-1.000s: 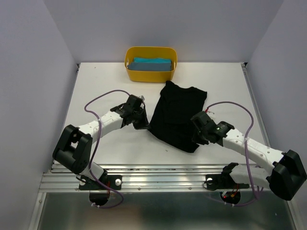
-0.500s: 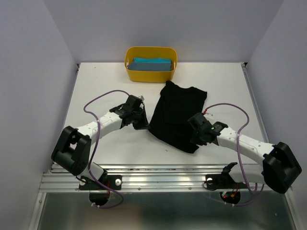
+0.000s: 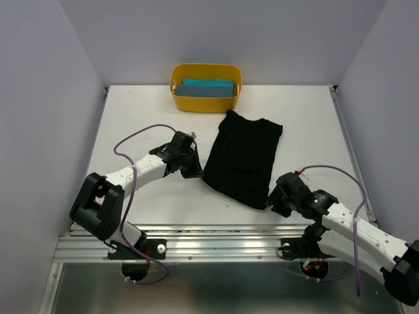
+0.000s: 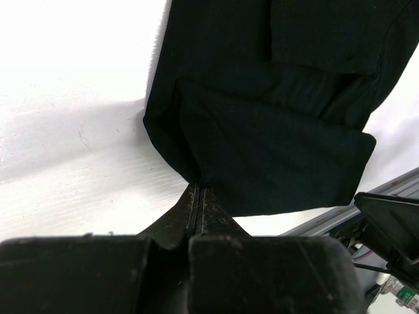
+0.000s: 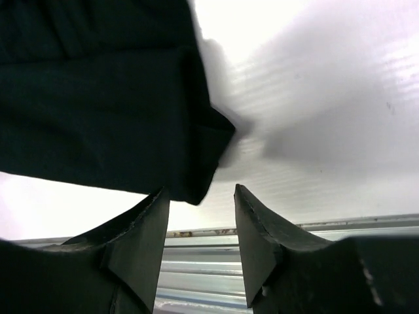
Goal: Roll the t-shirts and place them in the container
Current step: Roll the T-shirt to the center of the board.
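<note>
The black t-shirt (image 3: 242, 157) lies folded into a long strip in the middle of the white table, collar toward the back. My left gripper (image 3: 191, 171) is at its near left corner, shut, with its tips (image 4: 198, 188) pinching the edge of the black cloth (image 4: 275, 131). My right gripper (image 3: 270, 198) stands open just off the near right corner. In the right wrist view that corner of the black t-shirt (image 5: 98, 98) lies flat just ahead of the open gripper (image 5: 201, 193), with nothing between the fingers. The teal-blue t-shirt (image 3: 207, 87) lies folded inside the yellow tub (image 3: 206, 103).
The yellow tub stands at the back middle of the table, just beyond the black shirt's collar. An aluminium rail (image 3: 216, 232) runs along the near edge, close behind my right gripper. Purple cables loop over both arms. Grey walls close in both sides.
My right gripper has opened, let go of the black shirt's near right corner and drawn back toward the near edge. The left gripper has stayed shut in place.
</note>
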